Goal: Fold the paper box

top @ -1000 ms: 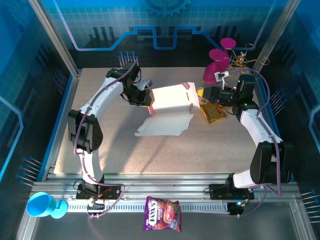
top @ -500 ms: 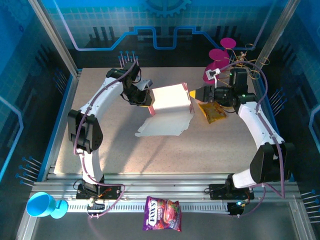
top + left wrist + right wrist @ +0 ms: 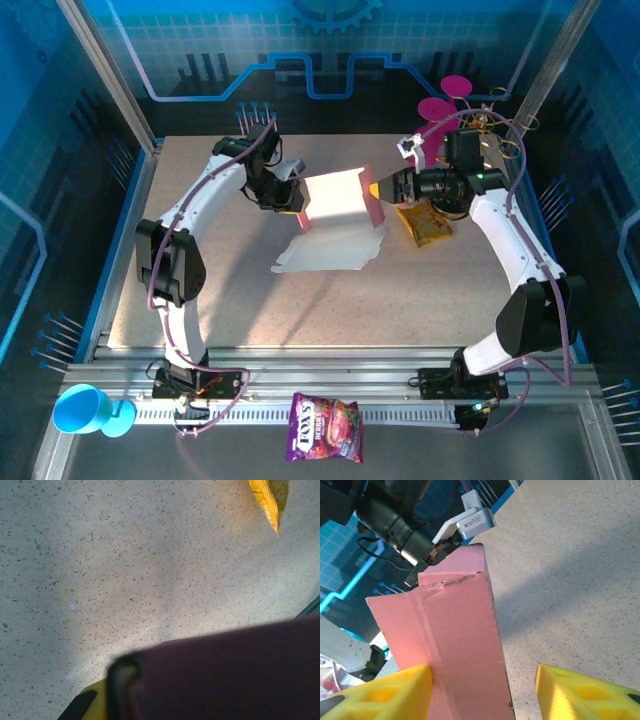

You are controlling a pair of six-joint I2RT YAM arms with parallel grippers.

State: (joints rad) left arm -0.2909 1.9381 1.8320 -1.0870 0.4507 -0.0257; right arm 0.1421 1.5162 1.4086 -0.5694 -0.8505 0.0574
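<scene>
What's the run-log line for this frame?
left gripper: jaws shut on paper box left edge | right gripper: jaws open astride its right panel | fold: unfinished, flap hanging from box

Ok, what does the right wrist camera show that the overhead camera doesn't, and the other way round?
Right wrist view: up close, the right pincer is open, and the upright pink panel of the paper box stands between its yellow fingers; the panel's top fold edge looks ragged. Top view: the layout, with the left pincer at the box's left end, a whitish flap hanging from the box, a yellow bag and magenta cups at the far right. Both: the box, the right pincer, the speckled table.
</scene>
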